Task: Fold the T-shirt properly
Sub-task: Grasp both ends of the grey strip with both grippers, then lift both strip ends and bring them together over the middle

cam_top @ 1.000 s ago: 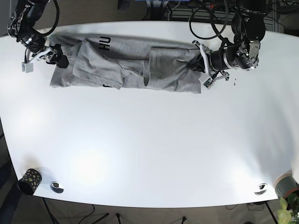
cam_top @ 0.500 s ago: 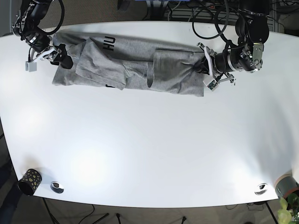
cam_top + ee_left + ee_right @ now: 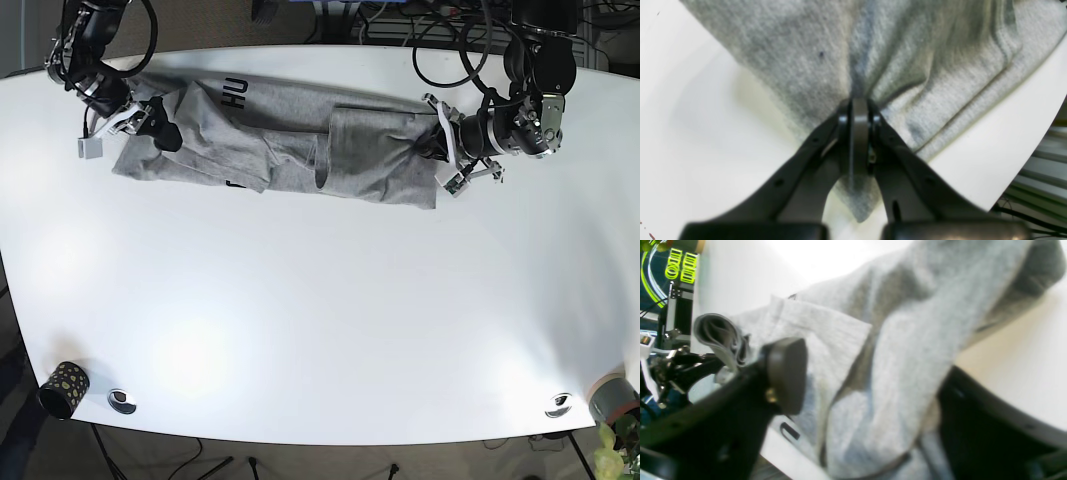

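Note:
A grey T-shirt (image 3: pixel 290 140) with dark lettering lies crumpled in a long band across the far part of the white table (image 3: pixel 320 300). My left gripper (image 3: pixel 441 152) is at the shirt's right end. In the left wrist view the left gripper (image 3: pixel 858 111) is shut on a bunched fold of the T-shirt (image 3: pixel 826 56). My right gripper (image 3: pixel 152 124) is at the shirt's left end. In the right wrist view thick folds of the T-shirt (image 3: pixel 893 350) run between the right gripper's (image 3: pixel 873 390) fingers (image 3: pixel 786 373), and it is closing on them.
A dark patterned cup (image 3: pixel 62 388) stands at the near left corner beside a small metal disc (image 3: pixel 122 400). Another metal disc (image 3: pixel 558 404) and a grey cylinder (image 3: pixel 610 395) sit at the near right corner. Cables (image 3: pixel 440 30) hang behind the table's far edge.
My right gripper has moved rightward over the shirt's left end. My left gripper shifted slightly right, then stayed still, holding the right end.

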